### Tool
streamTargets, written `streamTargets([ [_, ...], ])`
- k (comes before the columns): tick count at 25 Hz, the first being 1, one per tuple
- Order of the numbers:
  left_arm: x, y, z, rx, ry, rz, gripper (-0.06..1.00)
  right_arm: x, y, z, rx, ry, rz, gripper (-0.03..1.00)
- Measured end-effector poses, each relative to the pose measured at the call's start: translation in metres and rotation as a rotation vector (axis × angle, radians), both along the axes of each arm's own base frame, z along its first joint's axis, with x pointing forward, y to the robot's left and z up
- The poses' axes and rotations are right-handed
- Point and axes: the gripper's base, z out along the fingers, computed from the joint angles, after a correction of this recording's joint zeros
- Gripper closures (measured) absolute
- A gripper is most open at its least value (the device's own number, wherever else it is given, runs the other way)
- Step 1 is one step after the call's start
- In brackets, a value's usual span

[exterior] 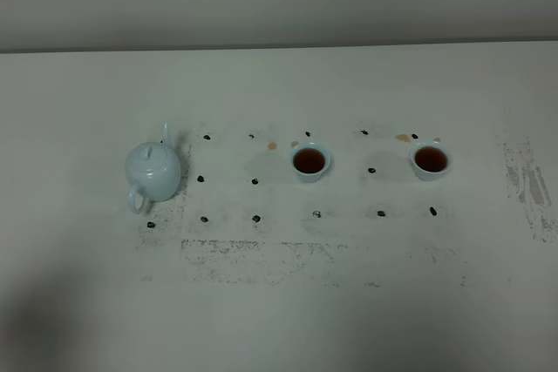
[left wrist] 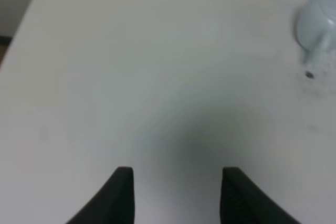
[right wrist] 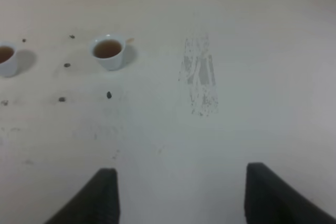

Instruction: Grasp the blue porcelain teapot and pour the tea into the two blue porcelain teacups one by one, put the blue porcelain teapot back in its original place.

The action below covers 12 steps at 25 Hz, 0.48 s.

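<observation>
With its jaws spread apart and nothing between them, the left gripper [left wrist: 177, 195] hangs over bare table [left wrist: 131, 51], the blue porcelain teapot [exterior: 153, 171] standing free well off at its two o'clock, which I read as the pot set back in place. Parted somewhat wider and empty, the right gripper [right wrist: 181, 195] keeps clear of the two blue porcelain teacups [exterior: 310, 161], near its eleven o'clock. Seen from above, both cups hold dark tea, the teapot at nine o'clock from them, spout pointing away, so pouring looks finished.
</observation>
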Motion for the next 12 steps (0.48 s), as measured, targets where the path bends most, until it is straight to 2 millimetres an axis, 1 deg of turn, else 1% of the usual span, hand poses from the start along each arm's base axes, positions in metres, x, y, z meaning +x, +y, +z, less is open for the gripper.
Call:
streamTargets([
  [3,-0.015,-0.006,-0.012,-0.016,-0.016,-0.013,0.54,0.0,0.0,0.0,0.0,0.0,0.0,0.43],
  [8,-0.021,-0.015,-0.039,-0.067,0.015,-0.117,0.54,0.0,0.0,0.0,0.0,0.0,0.0,0.43],
  [12,-0.023,-0.018,-0.049,-0.054,0.014,-0.215,0.54,0.0,0.0,0.0,0.0,0.0,0.0,0.43],
])
